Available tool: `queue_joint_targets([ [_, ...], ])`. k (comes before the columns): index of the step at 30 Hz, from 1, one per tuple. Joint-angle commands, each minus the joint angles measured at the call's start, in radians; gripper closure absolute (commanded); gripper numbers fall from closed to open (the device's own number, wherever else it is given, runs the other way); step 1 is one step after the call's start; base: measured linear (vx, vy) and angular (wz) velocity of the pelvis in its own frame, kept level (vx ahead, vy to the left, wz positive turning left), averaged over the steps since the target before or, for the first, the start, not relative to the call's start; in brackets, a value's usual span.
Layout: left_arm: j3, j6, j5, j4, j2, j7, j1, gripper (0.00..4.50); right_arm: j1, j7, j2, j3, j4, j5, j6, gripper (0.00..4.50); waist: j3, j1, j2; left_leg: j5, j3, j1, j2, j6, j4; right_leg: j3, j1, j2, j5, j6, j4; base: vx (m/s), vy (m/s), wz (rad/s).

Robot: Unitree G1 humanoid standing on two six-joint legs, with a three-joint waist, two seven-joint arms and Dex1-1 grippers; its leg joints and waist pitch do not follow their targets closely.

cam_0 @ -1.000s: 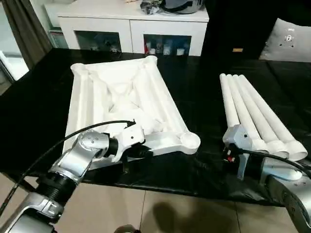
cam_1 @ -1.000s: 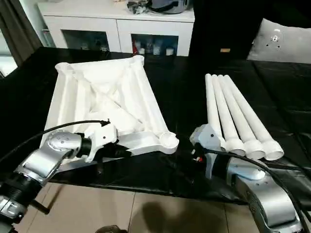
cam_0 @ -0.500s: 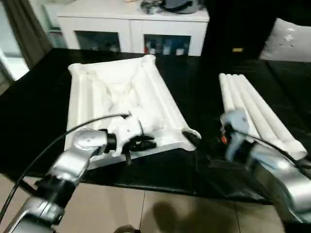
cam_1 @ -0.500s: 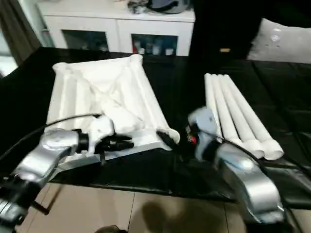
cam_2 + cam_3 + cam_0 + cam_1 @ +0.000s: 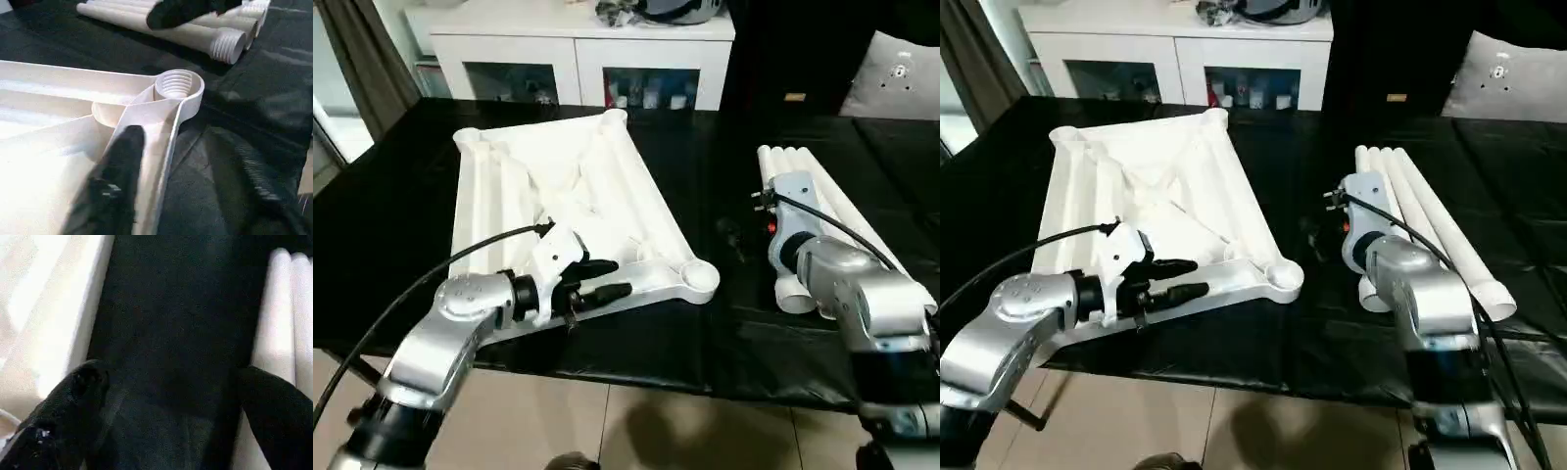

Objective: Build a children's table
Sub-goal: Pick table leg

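The children's table top (image 5: 558, 196) lies upside down on the black table, ribs up, with a threaded round socket (image 5: 697, 280) at its near right corner. My left gripper (image 5: 605, 279) hovers open at the top's near rim. In the left wrist view one finger (image 5: 122, 161) hangs over the white rim and the other over the black surface. The white legs (image 5: 832, 211) lie side by side to the right. My right wrist (image 5: 793, 230) covers their near ends. My right gripper (image 5: 173, 374) stands wide open over bare black surface between the top and the legs.
A white cabinet with glass doors (image 5: 578, 59) stands behind the black table (image 5: 372, 225). A grey cushion (image 5: 901, 78) sits at the far right. The table's front edge (image 5: 705, 377) runs just below both arms, with tiled floor beyond it.
My left gripper has opened and let go of the top's near rim. My right arm has swung away from the front edge, up over the near ends of the legs.
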Motion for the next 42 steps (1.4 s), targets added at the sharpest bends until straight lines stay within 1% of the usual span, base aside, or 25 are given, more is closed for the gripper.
queue_joint_targets([
  [1, -0.008, 0.054, -0.009, -0.073, 0.009, 0.028, 0.019, 2.03, -0.048, -0.041, -0.011, -0.004, 0.068, -0.033, 0.034, 0.0, -0.058, 0.0, -0.015, -0.11, -0.037, 0.016, 0.099, 0.034, -0.066, 0.083, 0.035, -0.149, -0.089, -0.158, -0.079, 0.0, 0.0, 0.0],
  [2, -0.007, 0.055, -0.009, -0.074, 0.009, 0.029, 0.019, 2.03, -0.049, -0.042, -0.011, -0.006, 0.07, -0.033, 0.035, 0.0, -0.057, 0.001, -0.012, -0.111, -0.036, 0.017, 0.096, 0.033, -0.065, 0.084, 0.034, -0.146, -0.111, -0.153, -0.083, 0.0, 0.0, 0.0],
  [4, -0.006, 0.075, -0.008, -0.094, 0.01, 0.043, 0.023, 2.03, -0.073, -0.057, -0.011, -0.015, 0.108, -0.035, 0.035, 0.0, -0.057, 0.001, -0.014, -0.115, -0.035, 0.017, 0.096, 0.032, -0.065, 0.085, 0.033, -0.145, -0.128, -0.14, -0.084, 0.0, 0.0, 0.0],
  [6, -0.008, 0.076, -0.004, -0.097, 0.013, 0.044, 0.024, 2.03, -0.08, -0.064, -0.014, -0.014, 0.122, -0.042, 0.034, 0.0, -0.057, 0.001, -0.015, -0.108, -0.036, 0.016, 0.096, 0.033, -0.066, 0.084, 0.033, -0.142, -0.115, -0.13, -0.083, 0.0, 0.0, 0.0],
  [8, -0.012, 0.079, 0.007, -0.111, 0.019, 0.053, 0.025, 2.03, -0.099, -0.081, -0.019, -0.024, 0.16, -0.057, 0.034, 0.0, -0.06, 0.0, -0.015, -0.096, -0.036, 0.017, 0.098, 0.031, -0.065, 0.084, 0.033, -0.142, -0.088, -0.133, -0.079, 0.0, 0.0, 0.0],
  [10, -0.014, 0.076, 0.015, -0.116, 0.023, 0.057, 0.024, 2.03, -0.105, -0.084, -0.026, -0.027, 0.181, -0.065, 0.039, 0.0, -0.06, 0.0, -0.016, -0.085, -0.034, 0.014, 0.095, 0.037, -0.063, 0.084, 0.034, -0.141, -0.062, -0.136, -0.077, 0.0, 0.0, 0.0],
  [11, -0.016, 0.081, 0.016, -0.12, 0.025, 0.06, 0.025, 2.03, -0.11, -0.083, -0.03, -0.025, 0.195, -0.069, 0.046, 0.0, -0.06, 0.001, -0.015, -0.084, -0.034, 0.015, 0.095, 0.037, -0.062, 0.084, 0.034, -0.142, -0.061, -0.136, -0.077, 0.0, 0.0, 0.0],
  [13, -0.019, 0.089, 0.015, -0.121, 0.029, 0.064, 0.025, 2.03, -0.118, -0.077, -0.037, -0.019, 0.221, -0.072, 0.057, 0.0, -0.062, 0.001, -0.012, -0.076, -0.035, 0.015, 0.095, 0.039, -0.061, 0.083, 0.035, -0.14, -0.045, -0.139, -0.074, 0.0, 0.0, 0.0],
  [15, -0.024, 0.087, 0.017, -0.113, 0.035, 0.063, 0.024, 2.03, -0.12, -0.074, -0.041, -0.017, 0.24, -0.071, 0.051, 0.0, -0.061, 0.001, -0.013, -0.078, -0.034, 0.014, 0.094, 0.041, -0.06, 0.083, 0.035, -0.142, -0.044, -0.141, -0.077, 0.0, 0.0, 0.0],
  [16, -0.025, 0.086, 0.017, -0.112, 0.036, 0.062, 0.024, 2.03, -0.12, -0.074, -0.042, -0.017, 0.243, -0.071, 0.049, 0.0, -0.063, 0.002, -0.014, -0.071, -0.033, 0.013, 0.093, 0.043, -0.058, 0.083, 0.036, -0.141, -0.035, -0.142, -0.074, 0.0, 0.0, 0.0],
  [17, -0.026, 0.085, 0.017, -0.111, 0.038, 0.062, 0.024, 2.03, -0.123, -0.072, -0.04, -0.021, 0.251, -0.069, 0.051, 0.0, -0.062, 0.002, -0.013, -0.072, -0.034, 0.013, 0.094, 0.044, -0.058, 0.083, 0.035, -0.141, -0.035, -0.143, -0.075, 0.0, 0.0, 0.0],
  [19, -0.026, 0.085, 0.017, -0.111, 0.039, 0.062, 0.024, 2.03, -0.127, -0.066, -0.035, -0.029, 0.262, -0.063, 0.055, 0.0, -0.063, 0.002, -0.013, -0.075, -0.033, 0.013, 0.094, 0.045, -0.058, 0.082, 0.036, -0.141, -0.041, -0.144, -0.076, 0.0, 0.0, 0.0],
  [20, -0.027, 0.085, 0.018, -0.11, 0.041, 0.06, 0.025, 2.03, -0.132, -0.057, -0.028, -0.043, 0.273, -0.048, 0.068, 0.0, -0.063, 0.003, -0.011, -0.075, -0.034, 0.013, 0.095, 0.044, -0.058, 0.082, 0.036, -0.141, -0.04, -0.144, -0.075, 0.0, 0.0, 0.0],
  [21, -0.028, 0.086, 0.018, -0.111, 0.043, 0.058, 0.026, 2.03, -0.131, -0.049, -0.027, -0.042, 0.275, -0.044, 0.074, 0.0, -0.063, 0.002, -0.011, -0.075, -0.035, 0.013, 0.096, 0.046, -0.059, 0.082, 0.036, -0.141, -0.034, -0.145, -0.074, 0.0, 0.0, 0.0],
  [24, -0.035, 0.089, 0.018, -0.112, 0.05, 0.053, 0.026, 2.03, -0.133, -0.039, -0.019, -0.05, 0.283, -0.03, 0.115, 0.0, -0.064, 0.002, -0.011, -0.07, -0.035, 0.014, 0.096, 0.048, -0.059, 0.082, 0.035, -0.139, -0.015, -0.15, -0.071, 0.0, 0.0, 0.0],
  [27, -0.037, 0.09, 0.016, -0.113, 0.051, 0.055, 0.026, 2.03, -0.14, -0.049, -0.014, -0.063, 0.298, -0.025, 0.15, 0.0, -0.064, 0.003, -0.011, -0.076, -0.034, 0.014, 0.095, 0.042, -0.058, 0.082, 0.036, -0.141, -0.026, -0.154, -0.072, 0.0, 0.0, 0.0],
  [28, -0.039, 0.092, 0.014, -0.114, 0.053, 0.056, 0.027, 2.03, -0.145, -0.049, -0.011, -0.073, 0.31, -0.017, 0.178, 0.0, -0.064, 0.003, -0.012, -0.076, -0.034, 0.015, 0.096, 0.041, -0.059, 0.081, 0.035, -0.139, -0.026, -0.155, -0.071, 0.0, 0.0, 0.0],
  [30, -0.041, 0.093, 0.014, -0.115, 0.054, 0.056, 0.028, 2.03, -0.148, -0.048, -0.011, -0.077, 0.316, -0.015, 0.194, 0.0, -0.064, 0.003, -0.011, -0.074, -0.034, 0.015, 0.096, 0.04, -0.058, 0.081, 0.035, -0.14, -0.022, -0.153, -0.071, 0.0, 0.0, 0.0],
  [31, -0.042, 0.094, 0.014, -0.116, 0.054, 0.057, 0.028, 1.89, -0.149, -0.042, -0.009, -0.082, 0.321, -0.011, 0.202, 0.29, -0.065, 0.004, -0.011, -0.075, -0.034, 0.015, 0.097, 0.037, -0.058, 0.082, 0.035, -0.141, -0.023, -0.151, -0.071, 0.0, 0.0, 0.0],
  [34, -0.046, 0.097, 0.011, -0.118, 0.058, 0.058, 0.027, 1.89, -0.152, -0.034, -0.002, -0.1, 0.331, 0.004, 0.217, 0.41, -0.064, 0.004, -0.012, -0.076, -0.034, 0.014, 0.095, 0.036, -0.058, 0.082, 0.036, -0.141, -0.023, -0.152, -0.07, 0.0, 0.0, 0.0],
  [36, -0.049, 0.098, 0.011, -0.118, 0.059, 0.058, 0.026, 1.89, -0.154, -0.031, 0.001, -0.108, 0.338, 0.009, 0.223, 0.67, -0.064, 0.005, -0.013, -0.07, -0.033, 0.013, 0.095, 0.037, -0.058, 0.081, 0.036, -0.141, -0.024, -0.149, -0.071, 0.0, 0.0, 0.0],
  [37, -0.051, 0.098, 0.01, -0.118, 0.059, 0.058, 0.025, 1.89, -0.156, -0.029, 0.002, -0.113, 0.344, 0.011, 0.225, 0.76, -0.065, 0.005, -0.012, -0.069, -0.033, 0.014, 0.095, 0.037, -0.057, 0.081, 0.036, -0.141, -0.024, -0.149, -0.071, 0.0, 0.0, 0.0],
  [40, -0.054, 0.098, 0.011, -0.115, 0.058, 0.058, 0.023, 1.89, -0.165, -0.024, 0.001, -0.117, 0.366, 0.018, 0.229, 0.88, -0.065, 0.004, -0.015, -0.066, -0.033, 0.014, 0.095, 0.037, -0.057, 0.081, 0.035, -0.141, -0.024, -0.15, -0.07, 0.0, 0.0, 0.0],
  [42, -0.055, 0.098, 0.01, -0.115, 0.057, 0.059, 0.021, 1.89, -0.169, -0.017, 0.001, -0.118, 0.375, 0.022, 0.235, 1.22, -0.065, 0.005, -0.016, -0.067, -0.032, 0.015, 0.095, 0.039, -0.057, 0.081, 0.036, -0.142, -0.027, -0.151, -0.071, 0.0, 0.0, 0.0],
])
